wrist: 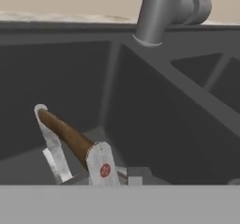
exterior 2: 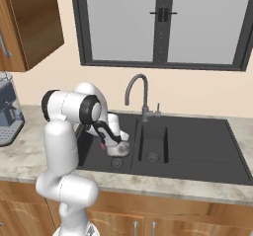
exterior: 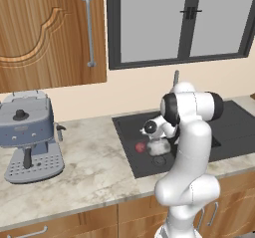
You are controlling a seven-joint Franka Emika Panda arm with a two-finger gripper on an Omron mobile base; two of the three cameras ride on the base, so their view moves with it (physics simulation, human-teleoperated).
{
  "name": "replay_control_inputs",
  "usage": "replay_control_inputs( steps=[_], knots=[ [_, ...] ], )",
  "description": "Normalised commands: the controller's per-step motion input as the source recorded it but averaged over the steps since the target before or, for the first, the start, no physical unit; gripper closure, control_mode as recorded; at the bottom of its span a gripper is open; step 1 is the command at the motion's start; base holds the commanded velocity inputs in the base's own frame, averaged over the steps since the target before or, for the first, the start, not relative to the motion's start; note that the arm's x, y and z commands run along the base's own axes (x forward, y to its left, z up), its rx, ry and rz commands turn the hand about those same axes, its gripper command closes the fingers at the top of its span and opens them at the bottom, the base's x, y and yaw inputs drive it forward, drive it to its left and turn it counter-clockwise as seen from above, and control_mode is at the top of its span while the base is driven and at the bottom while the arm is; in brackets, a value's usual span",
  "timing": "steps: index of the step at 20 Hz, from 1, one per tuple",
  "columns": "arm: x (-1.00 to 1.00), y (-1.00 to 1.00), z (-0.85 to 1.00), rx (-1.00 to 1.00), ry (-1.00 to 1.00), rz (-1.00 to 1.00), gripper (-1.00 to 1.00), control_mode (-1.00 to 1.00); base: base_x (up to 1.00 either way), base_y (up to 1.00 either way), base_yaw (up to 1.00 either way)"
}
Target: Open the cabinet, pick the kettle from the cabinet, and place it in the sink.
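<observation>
The kettle (exterior: pixel 159 148) stands low inside the left basin of the black sink (exterior: pixel 234 127), pale silver-grey, partly hidden behind my arm. From the right base view the kettle (exterior 2: pixel 120 150) rests on the floor of the sink (exterior 2: pixel 197 153) near the drain. My gripper (exterior: pixel 154 134) reaches down onto it from above and is shut on its arched handle. In the hand view that brown handle (wrist: pixel 65 131) runs from the left to the bottom middle, with the basin wall (wrist: pixel 154 124) behind it. The cabinet is out of that view.
The grey faucet (exterior 2: pixel 143 94) rises behind the divider between the basins, just right of my hand. A blue-grey espresso machine (exterior: pixel 27 132) sits on the marble counter at the left. A closed wooden wall door (exterior: pixel 50 33) with its bar handle on the right hangs above it.
</observation>
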Motion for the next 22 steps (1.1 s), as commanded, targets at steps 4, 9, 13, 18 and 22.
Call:
replay_control_inputs(
  steps=[4, 9, 13, 18, 22],
  knots=[
    [-0.30, 0.00, -0.38, 0.02, -0.01, 0.00, 1.00, -1.00, 0.00, 0.00, 0.00],
    [-0.25, 0.00, -0.33, 0.02, -0.02, 0.00, 1.00, -1.00, 0.00, 0.00, 0.00],
    [-0.23, 0.00, -0.30, 0.00, -0.01, -0.01, -1.00, -1.00, 0.00, 0.00, 0.00],
    [-0.20, 0.01, -0.26, 0.00, 0.00, -0.04, -1.00, -1.00, 0.00, 0.00, 0.00],
    [-0.18, 0.00, -0.16, 0.00, 0.00, -0.07, -1.00, -1.00, 0.00, 0.00, 0.00]
  ],
)
